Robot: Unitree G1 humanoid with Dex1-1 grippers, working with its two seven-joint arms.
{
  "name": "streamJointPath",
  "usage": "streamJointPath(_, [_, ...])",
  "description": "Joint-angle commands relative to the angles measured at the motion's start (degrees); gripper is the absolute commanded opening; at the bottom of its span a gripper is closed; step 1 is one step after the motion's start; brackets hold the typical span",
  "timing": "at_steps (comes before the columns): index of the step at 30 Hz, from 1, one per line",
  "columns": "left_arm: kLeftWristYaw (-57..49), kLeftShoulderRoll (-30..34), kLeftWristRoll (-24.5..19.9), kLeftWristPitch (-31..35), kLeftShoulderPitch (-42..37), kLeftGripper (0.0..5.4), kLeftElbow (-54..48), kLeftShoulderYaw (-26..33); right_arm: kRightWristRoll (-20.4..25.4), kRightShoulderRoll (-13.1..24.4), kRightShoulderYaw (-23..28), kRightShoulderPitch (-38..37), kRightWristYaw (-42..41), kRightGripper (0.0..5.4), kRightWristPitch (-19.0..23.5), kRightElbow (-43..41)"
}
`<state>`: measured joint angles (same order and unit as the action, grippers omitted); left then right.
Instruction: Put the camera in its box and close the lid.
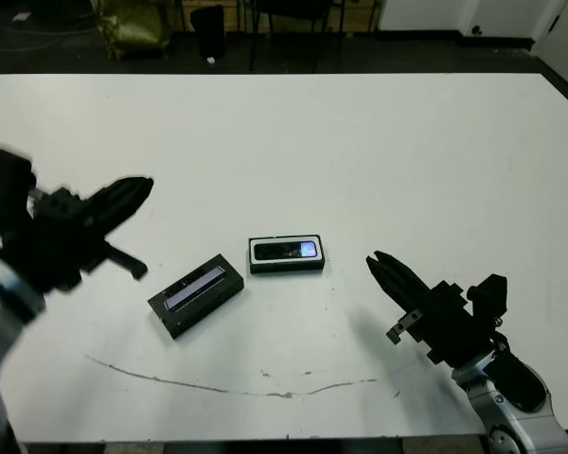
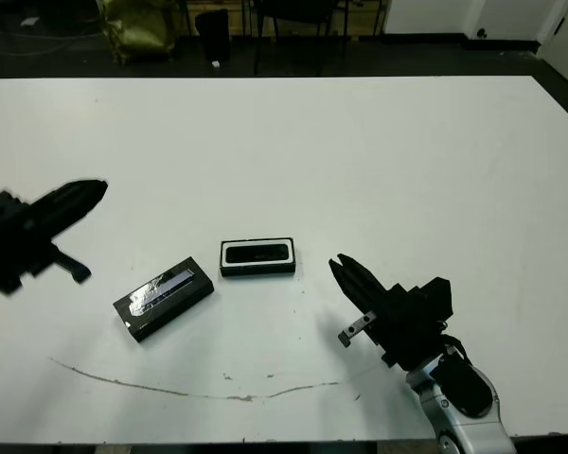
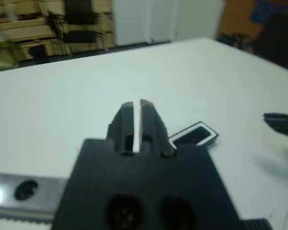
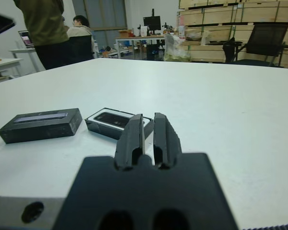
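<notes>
Black camera (image 1: 286, 251) lies in its box (image 1: 286, 266), the lid (image 1: 197, 293) beside it. Both grippers, left (image 1: 140, 189) and right (image 1: 377, 263), are closed and empty.

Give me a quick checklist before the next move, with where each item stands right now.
1. Camera lies in the box: ok.
2. Lid on the box: not ok, it lies on the table beside the box, on the robot's left, apart from it.
3. Lid stripe side up: ok.
4. Left gripper free: ok, shut on nothing, off to the lid's left.
5. Right gripper free: ok, shut on nothing, to the box's right.
6. Table around box and lid bare: ok.
</notes>
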<state>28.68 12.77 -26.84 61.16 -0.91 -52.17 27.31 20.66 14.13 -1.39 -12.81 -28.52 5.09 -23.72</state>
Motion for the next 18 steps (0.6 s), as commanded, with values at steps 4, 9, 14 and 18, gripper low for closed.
streamJointPath(4, [-3.0, -1.3, -1.9, -4.6, 12.2, 0.00, -1.1, -5.2, -0.4, 0.5, -0.3, -1.7, 1.4, 0.01, 2.0, -1.0])
streamJointPath(9, [-4.6, 0.8, -1.7, -8.2, 16.8, 0.00, -0.8, -9.1, -0.2, 0.5, -0.7, -1.7, 0.5, 0.01, 1.1, -0.4])
streamJointPath(14, [-8.3, 2.1, -3.0, -6.7, 18.9, 0.00, -2.9, -10.8, -0.4, 0.5, -1.0, -1.8, 1.6, 0.01, 2.8, -1.3])
streamJointPath(18, [-9.9, 5.3, 2.1, -12.0, 20.8, 0.00, -3.7, -15.5, 0.0, 0.5, -0.9, -1.4, 0.9, 0.01, 2.0, -0.1])
